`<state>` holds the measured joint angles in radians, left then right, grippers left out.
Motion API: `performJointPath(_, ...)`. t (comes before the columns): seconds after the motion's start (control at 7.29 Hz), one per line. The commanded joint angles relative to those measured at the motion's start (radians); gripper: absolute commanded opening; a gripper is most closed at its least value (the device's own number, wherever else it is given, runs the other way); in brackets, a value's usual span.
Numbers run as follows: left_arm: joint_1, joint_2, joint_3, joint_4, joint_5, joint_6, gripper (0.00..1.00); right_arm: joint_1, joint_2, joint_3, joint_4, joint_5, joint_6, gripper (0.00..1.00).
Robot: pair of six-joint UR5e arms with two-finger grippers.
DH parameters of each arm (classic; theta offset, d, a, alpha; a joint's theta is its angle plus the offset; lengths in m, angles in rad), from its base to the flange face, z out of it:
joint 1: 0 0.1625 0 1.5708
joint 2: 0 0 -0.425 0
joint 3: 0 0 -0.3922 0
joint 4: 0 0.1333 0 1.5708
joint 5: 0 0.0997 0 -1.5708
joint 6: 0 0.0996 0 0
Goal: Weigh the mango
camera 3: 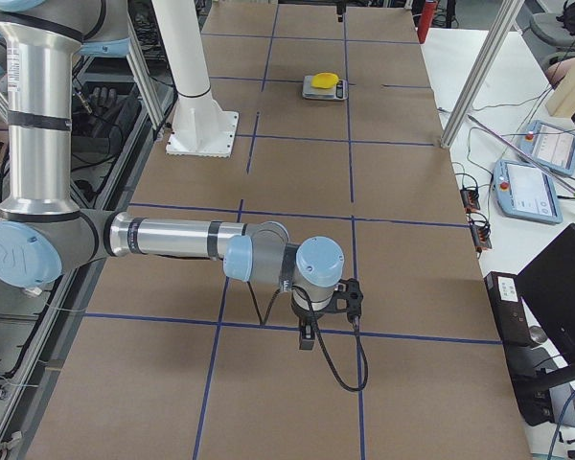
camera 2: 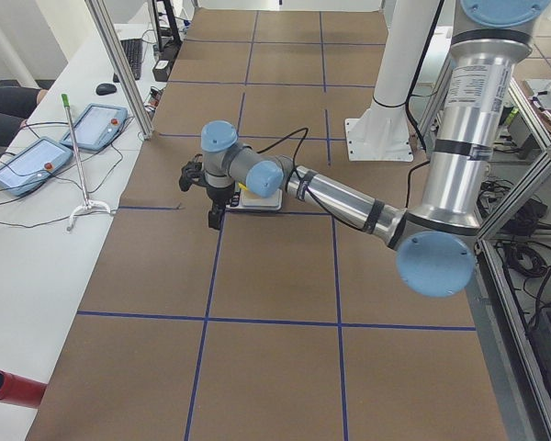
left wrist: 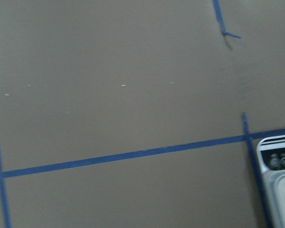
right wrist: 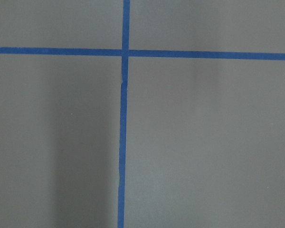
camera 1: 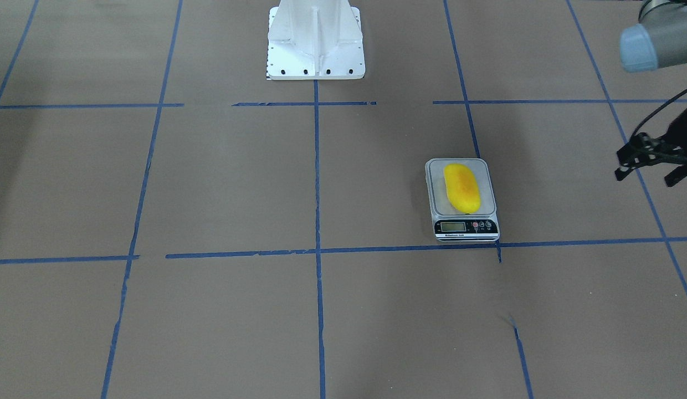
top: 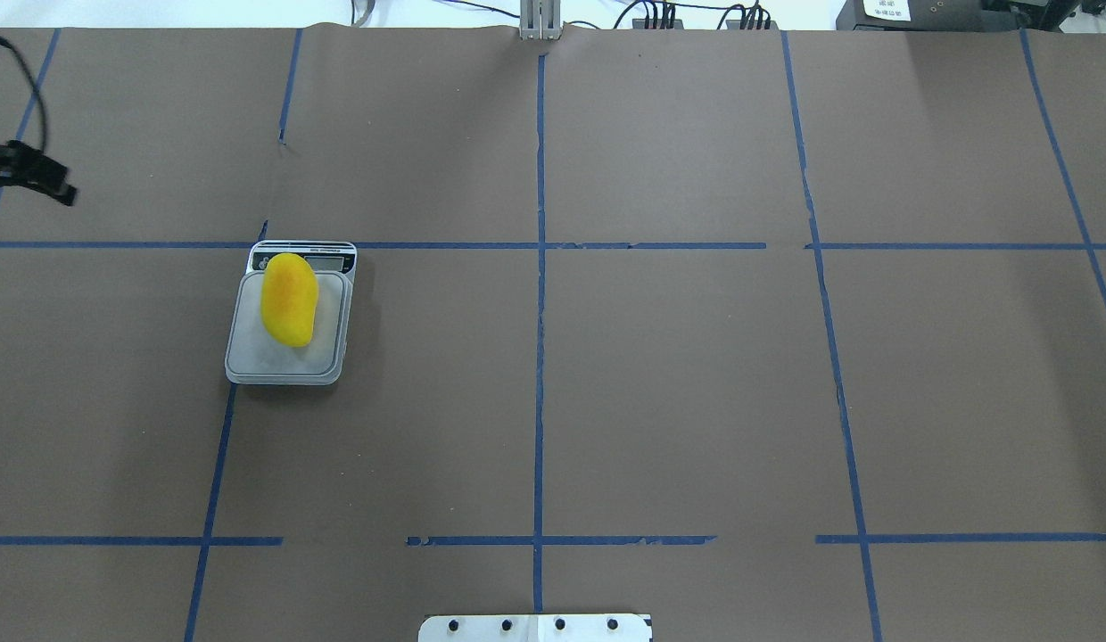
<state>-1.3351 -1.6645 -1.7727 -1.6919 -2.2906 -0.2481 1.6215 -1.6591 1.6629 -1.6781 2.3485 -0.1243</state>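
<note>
Mango [camera 1: 462, 187], a small glossy bright-yellow oval fruit with an orange blush, lying flat on the platform of the white-and-grey digital kitchen scale [camera 1: 465, 226], inside the platform's edges and touched by nothing else. Long axis running roughly away from the robot's base toward the scale's display end, tilted a little off the blue tape lines [top: 540, 357]. Display digits too small to read.

Black two-finger left gripper [camera 1: 651, 169] hanging well apart from the scale, out toward the table edge on the robot's left and slightly farther from the base than the fruit. Fingers spread, bare table showing between them, holding nothing. From there, mango lying toward the robot's right and a bit back toward the base. Only a corner of the scale caught at the lower right of the left wrist view.

Right gripper [camera 3: 331, 316] far off over the opposite half of the table, seen only from the side; fingers spread. Clearly the farther of the two.

Judged from this: placement done, with only an undisturbed platform needed for the reading. Any further reach probably best made by the left arm, closing across the fruit's short axis.
</note>
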Motion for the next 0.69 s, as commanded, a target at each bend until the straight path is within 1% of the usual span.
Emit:
performJointPath(0.0,-0.232,0.062,0.125,0.017,-0.053,0.318,1.00,0.000,0.001,0.000,0.000,0.000,0.000,1.00)
performJointPath(0.14,-0.271,0.055,0.165,0.029,-0.053,0.360,1.00,0.000,0.001,0.000,0.000,0.000,0.000,1.00)
performJointPath(0.55,-0.274,0.068,0.136,0.014,-0.044,0.368,1.00,0.000,0.001,0.000,0.000,0.000,0.000,1.00)
